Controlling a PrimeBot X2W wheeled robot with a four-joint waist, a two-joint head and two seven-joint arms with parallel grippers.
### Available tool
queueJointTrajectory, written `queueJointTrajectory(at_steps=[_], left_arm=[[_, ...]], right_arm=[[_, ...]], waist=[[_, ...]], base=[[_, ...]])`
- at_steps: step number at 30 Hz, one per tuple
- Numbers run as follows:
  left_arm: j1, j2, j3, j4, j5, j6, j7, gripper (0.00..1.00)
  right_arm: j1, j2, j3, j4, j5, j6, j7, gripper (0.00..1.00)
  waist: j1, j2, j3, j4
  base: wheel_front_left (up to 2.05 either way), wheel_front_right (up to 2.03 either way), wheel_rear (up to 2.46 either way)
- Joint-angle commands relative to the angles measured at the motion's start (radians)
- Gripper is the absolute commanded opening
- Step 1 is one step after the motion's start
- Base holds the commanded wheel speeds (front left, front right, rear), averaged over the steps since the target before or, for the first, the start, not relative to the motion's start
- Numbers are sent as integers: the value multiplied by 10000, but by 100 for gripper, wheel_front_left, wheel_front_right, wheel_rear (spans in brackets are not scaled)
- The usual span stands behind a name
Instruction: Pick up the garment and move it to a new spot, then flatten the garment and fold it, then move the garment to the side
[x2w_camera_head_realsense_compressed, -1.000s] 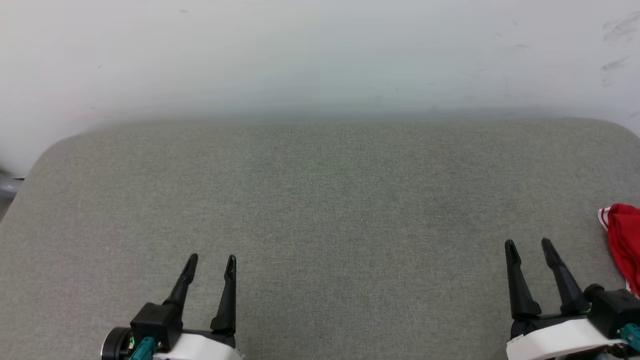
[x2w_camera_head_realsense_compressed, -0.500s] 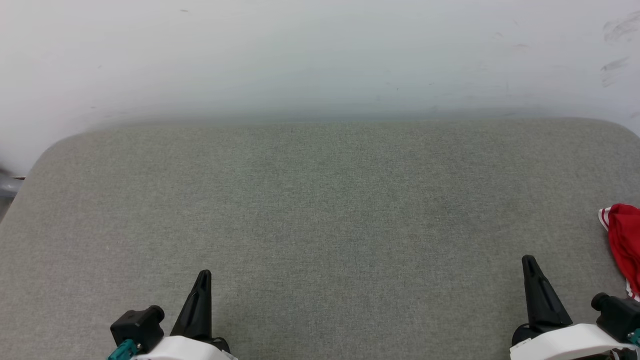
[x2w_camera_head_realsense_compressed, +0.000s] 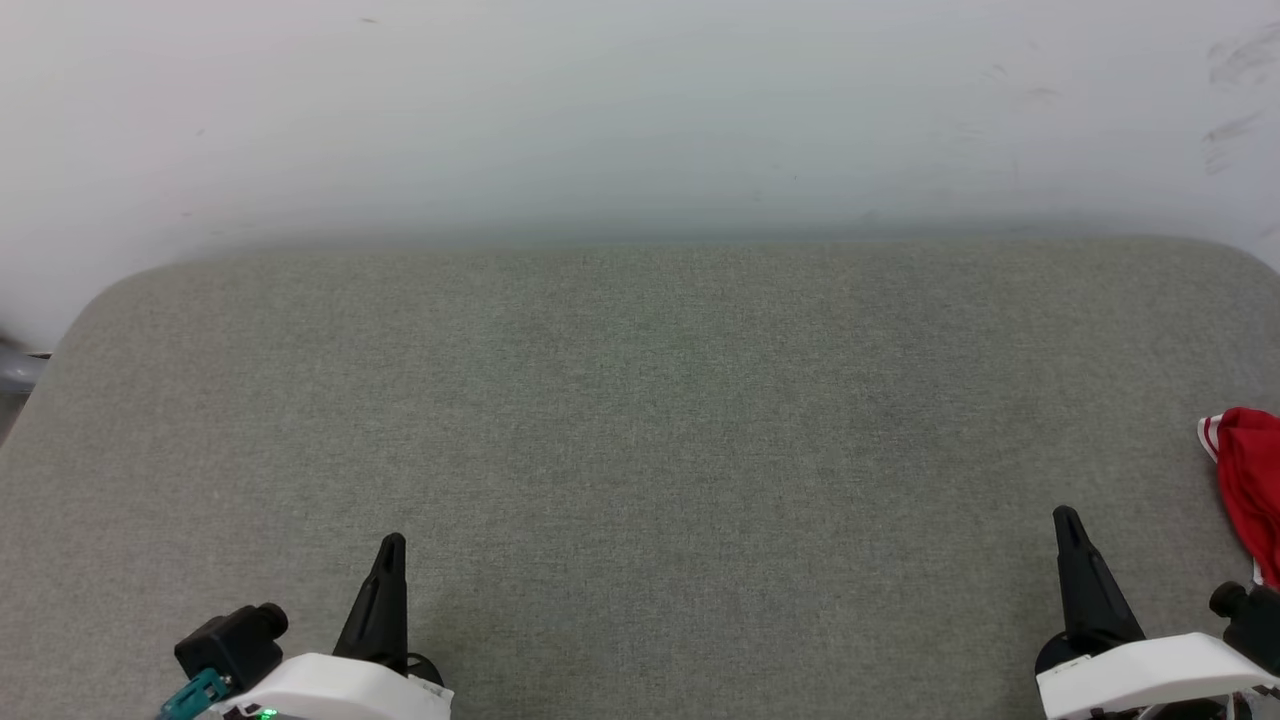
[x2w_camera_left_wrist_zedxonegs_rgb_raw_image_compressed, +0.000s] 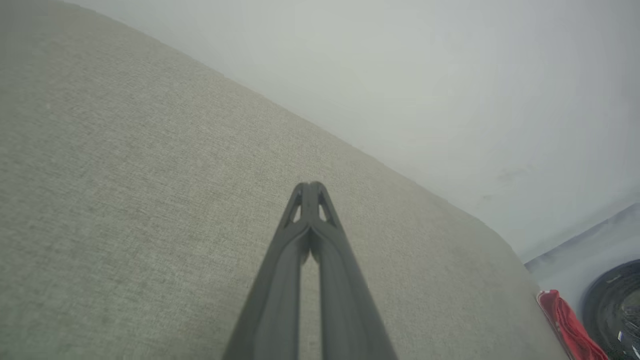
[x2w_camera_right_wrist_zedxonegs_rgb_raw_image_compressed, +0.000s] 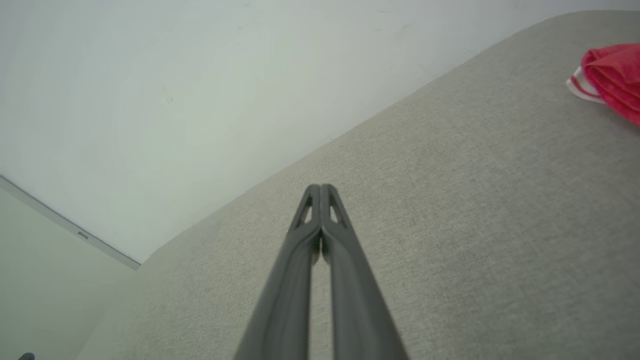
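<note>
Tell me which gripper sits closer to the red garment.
The right gripper: the garment lies just beside it at the right edge, while the left gripper sits far across.

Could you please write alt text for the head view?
A crumpled red garment with white-striped trim lies at the right edge of a grey fabric surface. The left gripper and right gripper show at the bottom, jaws shut, empty.

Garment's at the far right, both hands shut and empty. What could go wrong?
1. The garment lies bunched at the head view's right border, partly cut off, so a grasp there may catch only a fold.
2. The right hand is shut. Unless it opens first, it may push the cloth toward the grey cushion edge.
3. The left hand is far off, so a two-handed lift needs a long reach.
</note>
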Motion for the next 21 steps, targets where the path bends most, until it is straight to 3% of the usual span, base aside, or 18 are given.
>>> queueJointTrajectory(at_steps=[1,21], left_arm=[[-319,56,77,-82,-383,-71,79,0],[-654,78,389,153,-3183,-171,773,0]], right_arm=[[-380,22,-47,-89,382,-2,73,0],[-654,84,-225,112,2983,-4,783,0]], waist=[[0,0,0,1],[-1,0,4,16]], base=[[0,0,0],[0,0,0]])
